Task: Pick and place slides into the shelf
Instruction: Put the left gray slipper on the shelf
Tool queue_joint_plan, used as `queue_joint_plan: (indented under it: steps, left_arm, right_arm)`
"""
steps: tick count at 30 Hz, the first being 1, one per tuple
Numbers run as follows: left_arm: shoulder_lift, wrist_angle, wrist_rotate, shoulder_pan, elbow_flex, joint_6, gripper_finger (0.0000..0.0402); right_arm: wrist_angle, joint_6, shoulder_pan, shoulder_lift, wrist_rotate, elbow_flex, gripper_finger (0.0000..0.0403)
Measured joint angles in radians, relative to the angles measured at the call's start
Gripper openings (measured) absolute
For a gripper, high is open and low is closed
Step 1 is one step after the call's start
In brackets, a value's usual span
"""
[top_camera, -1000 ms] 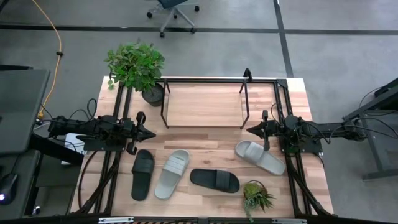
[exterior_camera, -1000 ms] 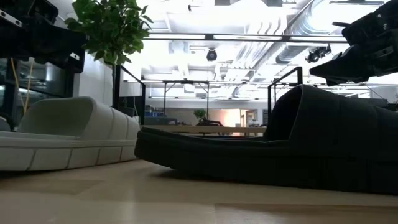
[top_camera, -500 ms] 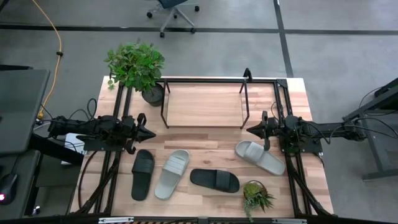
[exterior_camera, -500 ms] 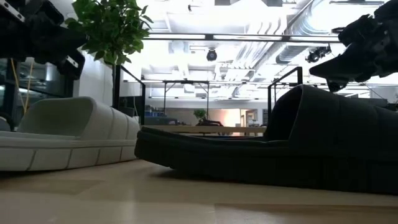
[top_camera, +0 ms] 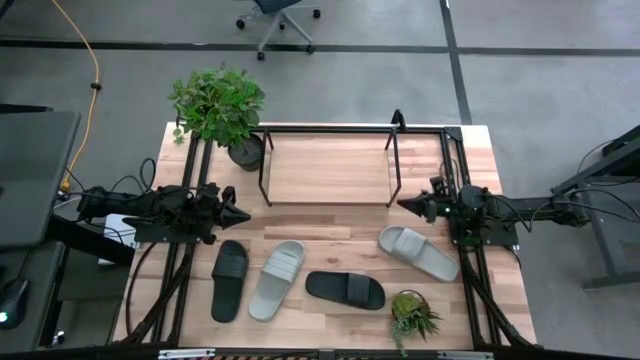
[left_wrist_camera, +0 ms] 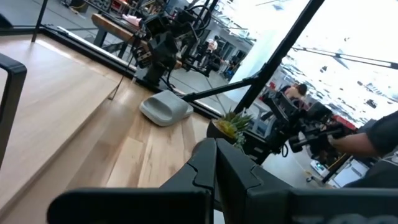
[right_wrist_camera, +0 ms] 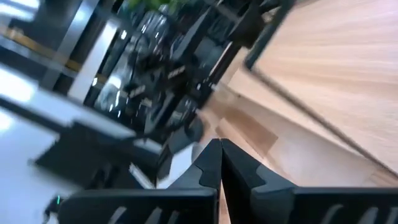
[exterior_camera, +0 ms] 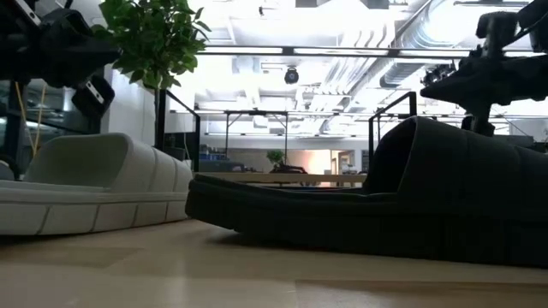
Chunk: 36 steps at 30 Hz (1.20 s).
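Slides lie in a loose row along the near part of the worktop [top_camera: 330,232]: a black slide [top_camera: 229,279] at the left, a grey slide [top_camera: 277,278] just beside it, a second black slide [top_camera: 345,289] lying crosswise near the front edge, and a second grey slide [top_camera: 418,252] angled at the right. None sits on the shelf [top_camera: 327,168], whose wood board is bare at the back of the worktop, between the two arms.

The left gripper [top_camera: 240,213] hangs above the worktop just behind the toe end of the left black slide, apart from it, its fingers [left_wrist_camera: 214,163] pressed together on nothing. The right gripper [top_camera: 405,206] hovers just behind the right grey slide, beside the shelf's right front post, fingers [right_wrist_camera: 219,160] likewise closed and empty.

A leafy potted plant [top_camera: 220,108] stands at the shelf's left rear corner, and a small spiky plant [top_camera: 411,314] sits near the front edge, just in front of the right grey slide.
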Motion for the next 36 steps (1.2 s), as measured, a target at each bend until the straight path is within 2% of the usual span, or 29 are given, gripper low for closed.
queue_joint_plan:
  steps: [4, 7, 17, 23, 30, 36]
  left_arm:
    - [0.0, 0.0, -0.005, 0.0, 0.0, 0.0, 0.0001]
    - [0.0, 0.0, -0.005, 0.0, 0.0, 0.0, 0.0001]
    - [0.0, 0.024, -0.008, 0.0, 0.0, -0.005, 0.0001]
    - [0.0, 0.112, -0.076, 0.0, 0.0, -0.171, 0.0001]
    - [0.0, 0.122, -0.156, 0.0, 0.0, -0.297, 0.0001]
    - [0.0, 0.122, -0.207, 0.0, 0.0, -0.343, 0.0001]
  right_arm:
    - [0.001, 0.106, 0.0, 0.0, 0.079, 0.0, 0.0]
    - [0.034, 0.13, 0.0, 0.0, 0.098, 0.0, 0.0]
    - [0.361, 0.078, 0.0, -0.001, -0.042, 0.001, 0.0]
    - [0.397, 0.026, 0.0, -0.002, -0.066, 0.069, 0.0]
    - [0.379, -0.16, 0.0, 0.008, -0.069, 0.243, 0.0]
    - [0.144, -0.306, 0.0, 0.081, -0.111, 0.467, 0.0]
